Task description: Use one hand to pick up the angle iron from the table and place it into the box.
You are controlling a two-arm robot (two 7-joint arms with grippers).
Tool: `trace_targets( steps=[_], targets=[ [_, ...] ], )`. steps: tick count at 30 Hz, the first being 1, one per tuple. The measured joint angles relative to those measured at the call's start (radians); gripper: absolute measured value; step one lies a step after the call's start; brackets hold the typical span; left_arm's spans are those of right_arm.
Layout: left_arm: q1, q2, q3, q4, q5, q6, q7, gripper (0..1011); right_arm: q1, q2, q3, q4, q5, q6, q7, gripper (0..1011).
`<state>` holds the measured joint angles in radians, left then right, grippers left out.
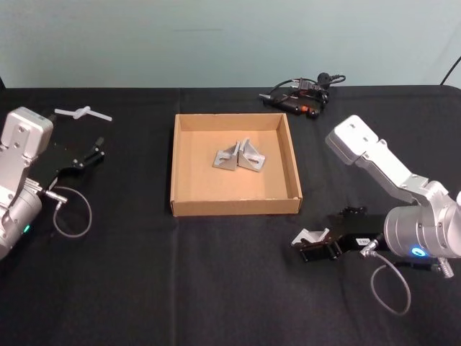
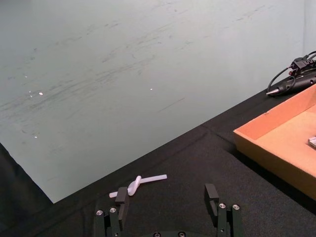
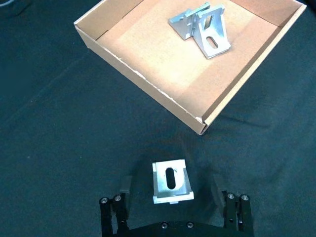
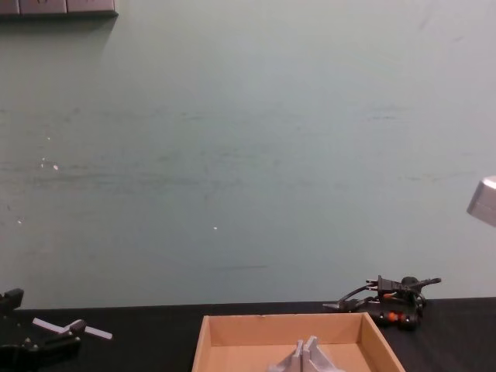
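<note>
Silver angle iron (image 1: 314, 235) rests on the worktop (image 3: 59, 148), straddled by the right gripper's (image 3: 171, 182) wide fingers (image 3: 123, 185) for pickup (box (image 3: 140, 81) near); left gripper (image 2: 167, 192) parked, fingers apart.

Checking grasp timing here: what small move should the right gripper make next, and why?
Probably close its fingers. The right gripper is open, with the angle iron lying on the table between its fingers, not yet gripped, near the box. The left gripper is parked open at the table's left.
</note>
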<state>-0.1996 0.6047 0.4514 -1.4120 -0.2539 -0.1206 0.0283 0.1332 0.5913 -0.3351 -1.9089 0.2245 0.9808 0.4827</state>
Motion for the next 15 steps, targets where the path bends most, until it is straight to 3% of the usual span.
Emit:
trace_targets(
  steps=[15],
  targets=[
    [0.000,0.000,0.000,0.000,0.000,0.000,0.000,1005,0.003,-0.012,-0.002,0.012,-0.007,0.009,0.005,1003]
  ],
)
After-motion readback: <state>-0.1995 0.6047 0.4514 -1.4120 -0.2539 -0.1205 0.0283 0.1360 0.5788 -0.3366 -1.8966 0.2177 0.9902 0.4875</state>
